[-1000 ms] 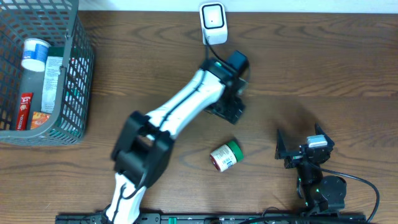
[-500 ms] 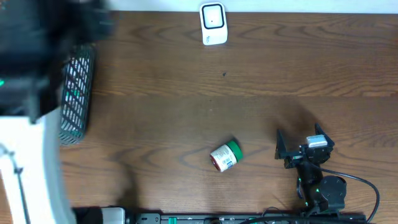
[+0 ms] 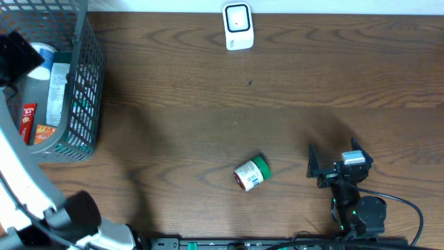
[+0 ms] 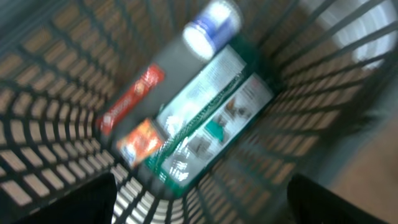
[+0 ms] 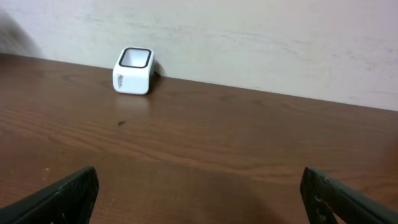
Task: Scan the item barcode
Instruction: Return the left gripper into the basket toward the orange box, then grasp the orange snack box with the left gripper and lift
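Green-capped bottle is lying on the table, well apart from the white scanner. The left gripper is hovering with jaws apart above the basket. The right gripper is gaping wide, holding nothing.

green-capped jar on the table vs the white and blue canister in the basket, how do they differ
The green-capped jar with a white label lies on the brown wooden table; the white canister with a blue band sits in the grey wire basket beside packets. The jar shows green and red, the canister blue. Both are small cylinders.

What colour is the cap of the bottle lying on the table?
Green cap; best in overhead view.
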Robot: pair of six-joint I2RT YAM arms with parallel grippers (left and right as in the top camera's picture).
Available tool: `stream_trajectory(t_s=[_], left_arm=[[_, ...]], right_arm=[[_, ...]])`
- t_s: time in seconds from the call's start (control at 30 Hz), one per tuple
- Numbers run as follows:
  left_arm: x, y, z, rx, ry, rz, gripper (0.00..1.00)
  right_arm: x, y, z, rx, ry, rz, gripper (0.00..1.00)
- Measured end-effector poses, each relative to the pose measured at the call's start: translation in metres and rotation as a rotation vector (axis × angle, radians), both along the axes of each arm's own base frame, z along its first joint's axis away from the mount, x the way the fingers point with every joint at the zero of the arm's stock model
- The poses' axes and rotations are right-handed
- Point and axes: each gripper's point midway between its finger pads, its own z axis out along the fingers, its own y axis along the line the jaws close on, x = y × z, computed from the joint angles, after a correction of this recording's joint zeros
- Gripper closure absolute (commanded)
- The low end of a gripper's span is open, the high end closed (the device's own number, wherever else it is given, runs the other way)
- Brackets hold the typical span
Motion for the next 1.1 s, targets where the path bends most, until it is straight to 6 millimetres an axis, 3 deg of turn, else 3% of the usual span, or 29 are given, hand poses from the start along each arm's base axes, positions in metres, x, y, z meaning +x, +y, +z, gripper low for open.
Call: stream_trajectory(t_s=[0.3, 0.5, 0.7, 1.1], left_arm=[[0.004, 0.030, -0.117, -0.190, 0.335, 0.061, 0.11], [-0.014, 0.046, -0.186, -0.291, 0.558, 0.111, 0.08], [-0.033, 0.057, -0.215, -0.286, 0.707, 0.138, 0.08], [-0.036, 0.071, -0.252, -0.238, 0.791, 0.150, 0.08]], right_arm=[[0.000, 0.000, 0.000, 0.000, 0.000, 0.000, 0.01], [0.000, 0.000, 0.000, 0.000, 0.000, 0.000, 0.01], [0.000, 0.000, 0.000, 0.000, 0.000, 0.000, 0.01], [0.000, 0.000, 0.000, 0.000, 0.000, 0.000, 0.01]])
